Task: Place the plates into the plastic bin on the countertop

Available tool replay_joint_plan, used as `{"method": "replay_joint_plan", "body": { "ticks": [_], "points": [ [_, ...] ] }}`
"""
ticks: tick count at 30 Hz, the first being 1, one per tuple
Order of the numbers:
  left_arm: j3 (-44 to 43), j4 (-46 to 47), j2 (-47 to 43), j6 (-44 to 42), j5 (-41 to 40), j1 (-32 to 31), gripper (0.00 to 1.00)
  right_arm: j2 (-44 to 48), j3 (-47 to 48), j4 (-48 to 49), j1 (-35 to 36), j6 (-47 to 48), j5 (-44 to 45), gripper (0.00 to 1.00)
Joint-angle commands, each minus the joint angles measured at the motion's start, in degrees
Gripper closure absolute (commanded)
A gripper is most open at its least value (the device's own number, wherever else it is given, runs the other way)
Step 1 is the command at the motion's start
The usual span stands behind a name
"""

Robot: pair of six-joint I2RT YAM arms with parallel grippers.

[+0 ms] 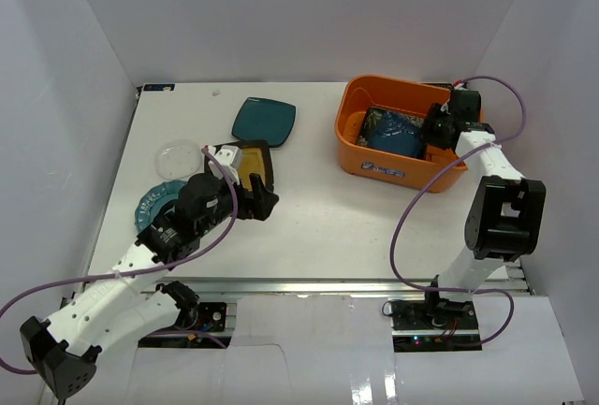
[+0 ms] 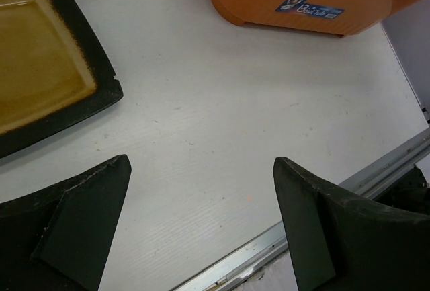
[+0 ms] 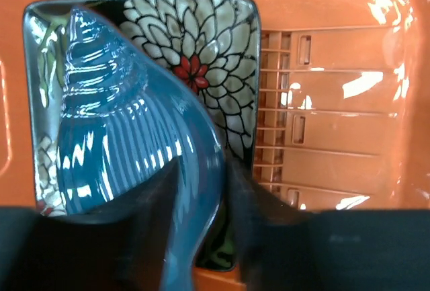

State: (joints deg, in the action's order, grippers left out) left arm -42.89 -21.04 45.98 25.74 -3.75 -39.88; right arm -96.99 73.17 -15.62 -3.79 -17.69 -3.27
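Note:
The orange plastic bin [image 1: 374, 167] stands at the back right of the white countertop [image 1: 328, 218]. My right gripper [image 1: 438, 130] is inside it, partly open at the rim of a blue ribbed roundish plate [image 3: 121, 136] tilted over a black floral square plate [image 3: 201, 56] on the bin's ribbed bottom [image 3: 336, 103]. My left gripper [image 1: 262, 201] is open and empty above bare countertop [image 2: 201, 103], just right of the black-rimmed yellow square plate [image 1: 251, 162], which also shows in the left wrist view [image 2: 40, 69]. A dark teal square plate [image 1: 264, 120] lies further back.
A blue round plate [image 1: 154, 204] lies partly under my left arm, with a clear round dish [image 1: 178, 157] behind it. The bin's labelled side [image 2: 309, 5] faces the left gripper. The table's metal front edge [image 2: 376, 170] runs close by. White walls enclose the table.

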Motion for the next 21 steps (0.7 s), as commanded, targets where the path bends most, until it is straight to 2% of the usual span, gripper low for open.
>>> {"method": "replay_joint_plan", "body": {
  "ticks": [1,5,8,10,12,14,15,16,18,19,21],
  "points": [
    [-1.1,-0.9,-2.0,-3.5,-3.0,-0.1,0.02,1.2,1.9,3.4,-0.1,0.2,-0.8,0.54],
    [0.4,-0.7,-1.8,-2.6,-2.5,-0.1,0.02,4.6,6.5,-1.1,0.0,-0.3,-0.8,0.25],
    [0.4,-0.2,-1.6,-1.9,-0.7,-0.1,0.02,9.1,6.1,-0.4,1.4,-1.6,-2.6,0.14],
    [-0.1,0.1,-1.2,-1.9,0.3,-0.1,0.02,14.2,4.2,1.7,6.5,-3.0,-3.3,0.13],
    [0.0,0.8,-0.8,-2.0,0.6,-0.1,0.02,19.4,-1.7,6.3,15.7,-5.6,-0.4,0.16],
    [0.2,1.3,-0.9,-1.5,-0.2,0.0,0.02,23.2,-8.2,12.5,23.2,-9.3,2.5,0.21],
    [0.4,1.5,-1.3,-1.4,-1.8,0.0,0.02,23.9,-15.2,16.4,30.1,-11.6,2.9,0.23],
    [0.6,1.6,-2.7,-1.2,-2.8,0.1,0.02,24.0,-18.3,24.2,33.1,-16.1,5.0,0.27],
    [1.0,2.0,-5.0,-1.3,-6.6,0.2,0.02,21.9,-25.5,31.4,40.1,-21.0,7.7,0.31],
    [1.7,2.3,-6.2,-1.2,-7.8,0.3,0.02,20.5,-26.8,38.3,42.1,-24.5,8.4,0.34],
    [2.4,2.8,-9.1,-0.9,-9.4,0.4,0.02,14.6,-27.9,42.7,46.5,-28.2,10.4,0.35]
  ]
}}
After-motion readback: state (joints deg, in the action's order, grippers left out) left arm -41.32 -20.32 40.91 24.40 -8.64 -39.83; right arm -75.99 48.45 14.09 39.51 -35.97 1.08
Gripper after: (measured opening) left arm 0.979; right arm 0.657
